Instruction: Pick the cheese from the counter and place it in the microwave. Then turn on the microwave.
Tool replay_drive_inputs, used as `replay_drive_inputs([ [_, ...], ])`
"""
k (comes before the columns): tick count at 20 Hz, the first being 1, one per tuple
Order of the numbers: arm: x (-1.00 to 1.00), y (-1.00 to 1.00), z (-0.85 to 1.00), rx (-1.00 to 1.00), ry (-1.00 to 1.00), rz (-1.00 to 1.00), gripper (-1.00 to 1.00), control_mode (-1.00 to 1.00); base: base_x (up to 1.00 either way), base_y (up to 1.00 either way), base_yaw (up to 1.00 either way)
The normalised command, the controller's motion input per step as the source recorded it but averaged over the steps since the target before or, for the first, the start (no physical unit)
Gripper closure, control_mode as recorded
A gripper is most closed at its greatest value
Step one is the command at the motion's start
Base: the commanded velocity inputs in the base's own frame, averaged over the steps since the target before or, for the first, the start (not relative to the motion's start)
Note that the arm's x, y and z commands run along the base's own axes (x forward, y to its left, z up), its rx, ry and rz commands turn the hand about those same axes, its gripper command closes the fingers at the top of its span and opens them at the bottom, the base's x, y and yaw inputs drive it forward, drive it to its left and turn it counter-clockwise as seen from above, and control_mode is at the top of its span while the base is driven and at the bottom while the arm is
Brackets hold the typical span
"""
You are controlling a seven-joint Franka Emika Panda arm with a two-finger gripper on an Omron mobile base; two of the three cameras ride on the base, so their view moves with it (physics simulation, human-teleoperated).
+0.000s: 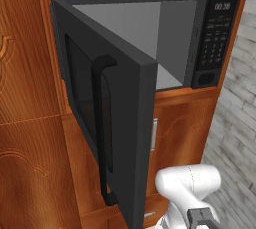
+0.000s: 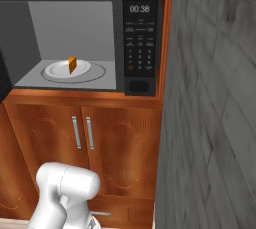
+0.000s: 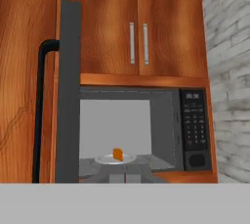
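Right base view: cheese (image 2: 72,65) on the microwave (image 2: 141,43) turntable plate (image 2: 57,69), door (image 1: 112,138) open. Gripper closed, empty. Swing door fully shut before pressing the panel.

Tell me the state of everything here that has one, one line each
microwave door: swung wide open
microwave: cavity exposed, display lit
cheese: inside the microwave, resting on the white plate
lower cabinet doors: closed
upper cabinet doors: closed
end effector: shut, holding nothing

You see the cheese (image 2: 72,65) on the plate (image 2: 57,70) inside the microwave (image 2: 142,43) — its door (image 1: 117,123) swung out left, cabinets (image 2: 100,148) below.
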Motion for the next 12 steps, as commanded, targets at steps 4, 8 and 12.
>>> replay_drive_inputs([
  [4,0.0,0.44,-0.25,0.0,0.0,-0.05,1.0,-1.0,0.0,0.0,0.0],
  [8,0.1,0.41,-0.14,0.0,0.0,-0.06,1.0,-1.0,0.0,0.0,0.0],
  [12,0.19,0.35,-0.19,0.0,0.0,-0.07,1.0,-1.0,0.0,0.0,0.0],
])
